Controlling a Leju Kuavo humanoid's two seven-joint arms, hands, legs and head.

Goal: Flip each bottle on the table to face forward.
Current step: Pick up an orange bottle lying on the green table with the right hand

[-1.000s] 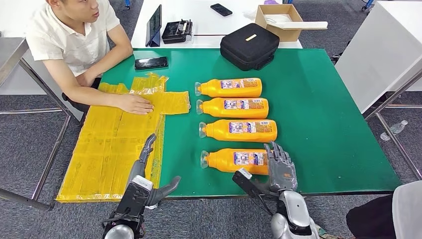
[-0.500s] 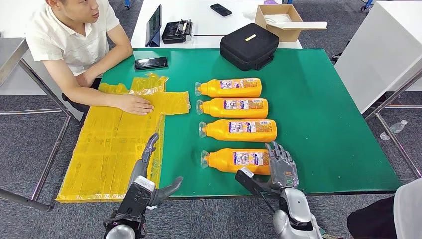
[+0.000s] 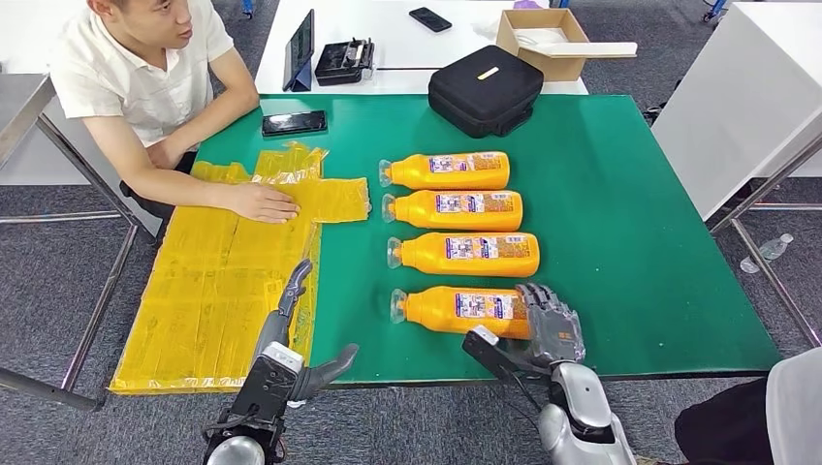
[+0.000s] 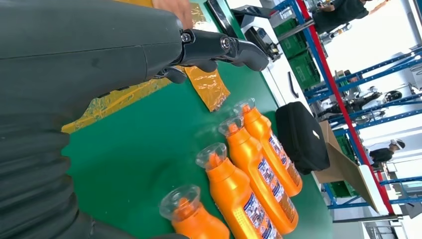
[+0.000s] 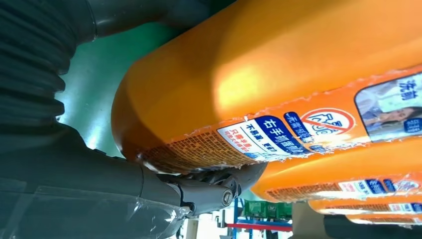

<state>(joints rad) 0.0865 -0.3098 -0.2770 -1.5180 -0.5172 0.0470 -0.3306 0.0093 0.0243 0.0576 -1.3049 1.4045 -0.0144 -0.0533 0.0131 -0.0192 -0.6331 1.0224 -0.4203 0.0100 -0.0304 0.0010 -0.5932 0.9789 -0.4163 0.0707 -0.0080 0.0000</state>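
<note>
Since a second ago our right hand has come down onto the base end of the nearest bottle; the bottles have not moved. In the right wrist view the fingers curl under that bottle's base with the thumb across from them, so we judge the hand is closing on it, though we cannot tell whether the grip is firm yet.

Our left hand hovers over the table's near edge beside the yellow sheets, fingers apart, holding nothing.

All four bottles lie on their sides in a column on the green table, caps to the left. The second, third and fourth are untouched. We judge the task barely begun: no bottle looks flipped.

The nearest bottle's base is hidden under our right hand in the head view, and the labels are too small there to tell front from back. A person's hand rests on the sheets.
</note>
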